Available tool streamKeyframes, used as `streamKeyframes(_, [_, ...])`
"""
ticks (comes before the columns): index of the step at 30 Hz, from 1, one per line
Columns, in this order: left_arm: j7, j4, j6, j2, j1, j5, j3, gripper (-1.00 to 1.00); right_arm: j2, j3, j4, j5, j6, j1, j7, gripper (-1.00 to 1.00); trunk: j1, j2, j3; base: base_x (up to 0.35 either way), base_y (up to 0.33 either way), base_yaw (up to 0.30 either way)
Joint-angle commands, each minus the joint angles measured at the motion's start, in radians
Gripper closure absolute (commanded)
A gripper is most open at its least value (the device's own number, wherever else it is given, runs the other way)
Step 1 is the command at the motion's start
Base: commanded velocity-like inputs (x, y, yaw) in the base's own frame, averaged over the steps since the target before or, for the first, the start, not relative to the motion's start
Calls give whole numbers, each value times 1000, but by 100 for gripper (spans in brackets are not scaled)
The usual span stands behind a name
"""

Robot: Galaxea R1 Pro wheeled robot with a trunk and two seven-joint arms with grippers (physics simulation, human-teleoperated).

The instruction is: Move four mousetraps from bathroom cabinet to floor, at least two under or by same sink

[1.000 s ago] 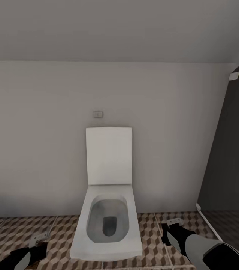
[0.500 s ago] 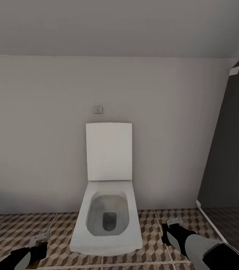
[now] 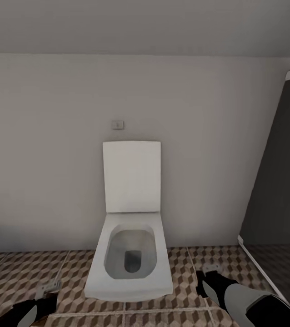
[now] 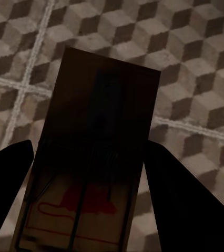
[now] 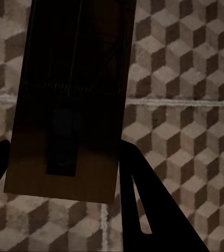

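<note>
Cube-tiled bathroom floor (image 3: 186, 272), toilet (image 3: 129, 268) between grippers | left gripper (image 4: 85, 173) clamps a mousetrap (image 4: 91, 163) | right gripper (image 5: 64, 168) clamps another mousetrap (image 5: 72, 100) | open tiles beneath both

White toilet (image 3: 131, 254), lid up, against pale wall (image 3: 45, 150).

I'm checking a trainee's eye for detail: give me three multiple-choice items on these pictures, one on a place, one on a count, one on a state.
1. Where does the toilet stand?
A. against the pale wall
B. inside the dark shower
C. beside a bathtub

2. How many mousetraps are carried?
A. none
B. two
C. four

3. The toilet lid is:
A. shut
B. raised
C. missing

Key:
1 A, its back meets the wall.
2 B, the left gripper holds one mousetrap; the right gripper holds another mousetrap.
3 B, it stands upright.
</note>
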Motion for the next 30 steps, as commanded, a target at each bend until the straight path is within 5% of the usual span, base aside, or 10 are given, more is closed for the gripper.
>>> streamKeyframes(1, [-1, -2, 4, 1, 0, 6, -5, 100, 0, 9, 1, -13, 2, -1, -1, 100, 0, -1, -5, 0, 0, 0])
streamKeyframes(30, [-2, -5, -3, 2, 0, 6, -6, 100, 1, 10, 1, -12, 2, -1, -1, 100, 13, -8, -117, 0, 0, 0])
